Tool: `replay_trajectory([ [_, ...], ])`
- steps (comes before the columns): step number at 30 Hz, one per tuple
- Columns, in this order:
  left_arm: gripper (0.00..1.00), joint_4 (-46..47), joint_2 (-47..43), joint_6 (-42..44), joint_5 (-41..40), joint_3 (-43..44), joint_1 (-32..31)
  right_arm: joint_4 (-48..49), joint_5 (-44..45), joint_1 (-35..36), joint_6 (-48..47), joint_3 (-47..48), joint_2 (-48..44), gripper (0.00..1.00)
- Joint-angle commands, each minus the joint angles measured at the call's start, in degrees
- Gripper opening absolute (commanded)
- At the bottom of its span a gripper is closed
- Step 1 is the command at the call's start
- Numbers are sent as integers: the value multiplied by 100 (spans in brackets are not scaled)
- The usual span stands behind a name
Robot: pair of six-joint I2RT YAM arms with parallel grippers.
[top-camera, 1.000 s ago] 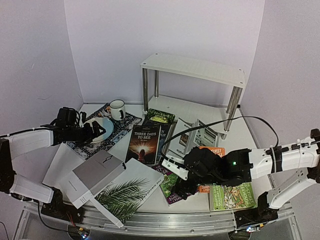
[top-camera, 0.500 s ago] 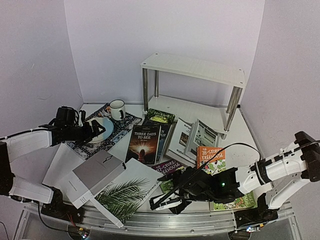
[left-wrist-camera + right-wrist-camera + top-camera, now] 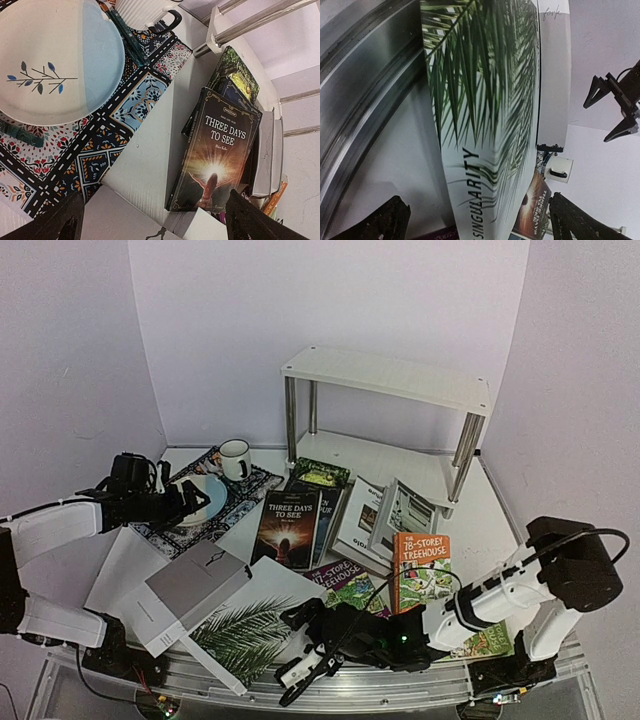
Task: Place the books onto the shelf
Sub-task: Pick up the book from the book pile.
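Right arm has swept low across the front to six o'clock! The right gripper (image 3: 300, 672) sits at the table's (image 3: 480, 510) near edge, fingers spread wide, holding nothing, facing the near edge of the palm-leaf hardback (image 3: 255, 625). The shelf (image 3: 385, 375) stands at one o'clock, and the books lie scattered on the table in front of it. Biggest is that palm-leaf hardback at six to seven o'clock, with the grey hardback (image 3: 190, 590) lying on its left corner. The patterned mat (image 3: 245, 492) is at ten o'clock. "Three Days to See" (image 3: 290, 528) lies dead centre, the orange Treehouse paperback (image 3: 420, 570) at four o'clock. On the mat are a plate (image 3: 208, 495) and a mug (image 3: 235, 458). The left gripper (image 3: 190, 502) hovers over the plate at nine o'clock, fingers spread wide too.
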Motion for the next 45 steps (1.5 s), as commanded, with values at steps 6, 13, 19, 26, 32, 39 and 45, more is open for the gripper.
replay_trajectory([
  [6,100,-66,-110,183,-84,141,-6,1400,611,174,-931,483,959,98],
  [13,100,-94,-90,229,-142,141,-3,1640,780,189,-1069,762,1359,90],
  [19,100,-175,-84,292,-202,171,-6,1916,819,191,-1223,797,1455,74],
  [26,100,-206,-43,326,-232,206,-6,2208,882,197,-1389,735,1433,56],
  [32,100,-225,-64,320,-241,235,-6,2274,892,201,-1402,622,1262,47],
  [39,100,-267,-87,319,-246,255,-5,2273,1035,233,-1520,338,829,39],
  [45,100,-286,-107,308,-242,265,-6,1898,1193,319,-1509,6,110,38],
])
